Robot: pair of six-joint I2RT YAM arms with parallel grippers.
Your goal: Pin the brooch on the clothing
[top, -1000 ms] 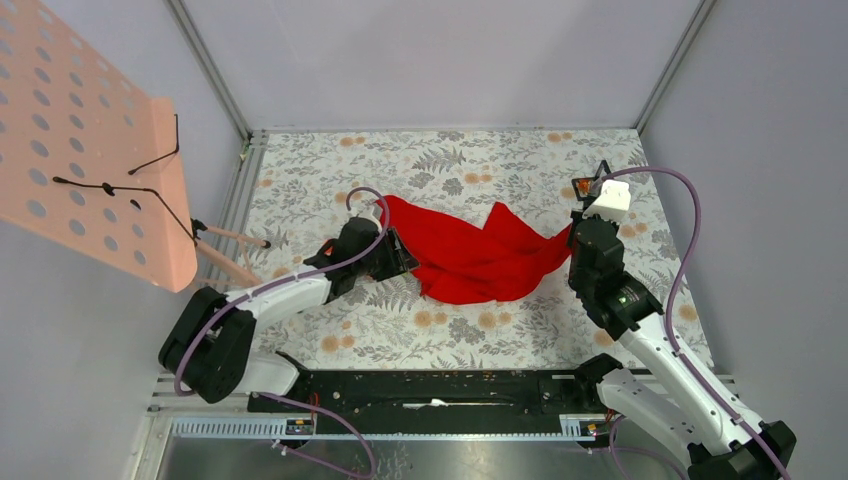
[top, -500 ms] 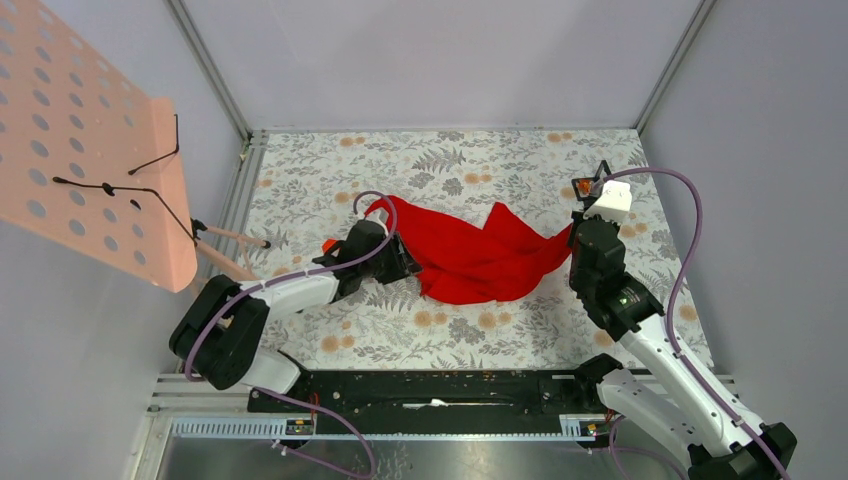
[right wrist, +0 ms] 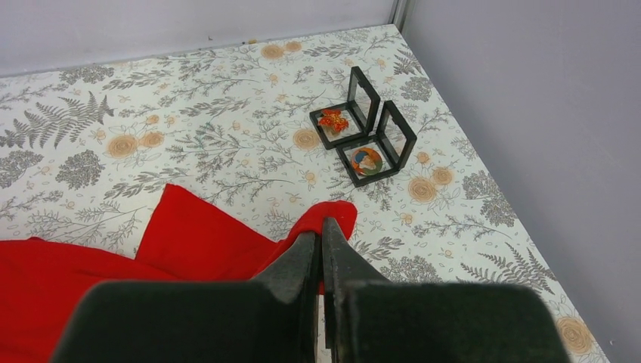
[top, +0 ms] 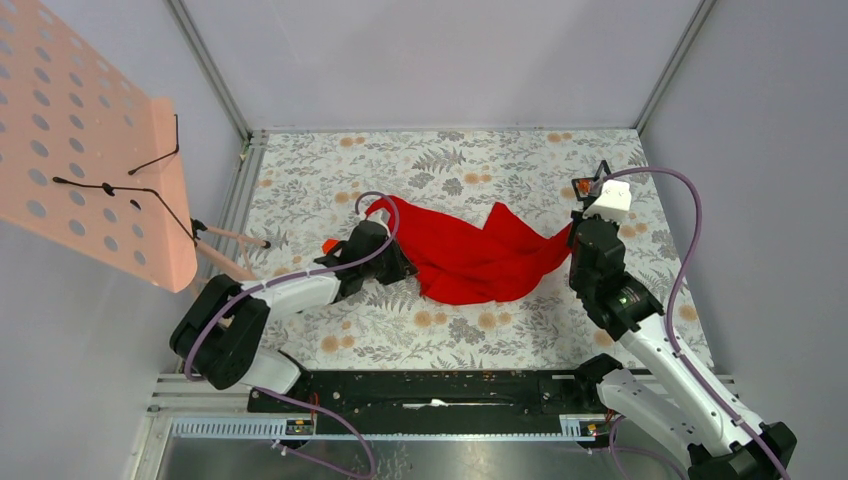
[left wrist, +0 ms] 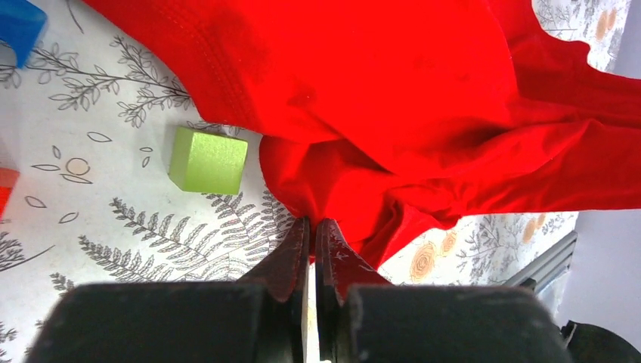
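Note:
The clothing, a bright red shirt point(top: 470, 255), lies crumpled in the middle of the floral mat. My left gripper point(top: 402, 262) is shut on a fold at its left edge; in the left wrist view the fingertips point(left wrist: 312, 224) pinch red fabric point(left wrist: 393, 98). My right gripper point(top: 573, 236) is shut on the shirt's right tip point(right wrist: 332, 215), with the jaws point(right wrist: 321, 227) closed on it. Two small open black cases stand beyond: one holds an orange brooch point(right wrist: 332, 120), the other a round blue and orange brooch point(right wrist: 366, 160). In the top view the cases point(top: 588, 184) show partly behind my right wrist.
A green cube point(left wrist: 208, 160) lies just left of the shirt's fold, a blue block point(left wrist: 19, 26) and an orange block point(top: 328, 245) further left. A pink pegboard point(top: 90, 140) with black hooks and wooden pegs point(top: 232, 250) stands at the left. Grey walls enclose the mat.
My left gripper closed on the fold at the shirt's left edge. The right arm has not moved.

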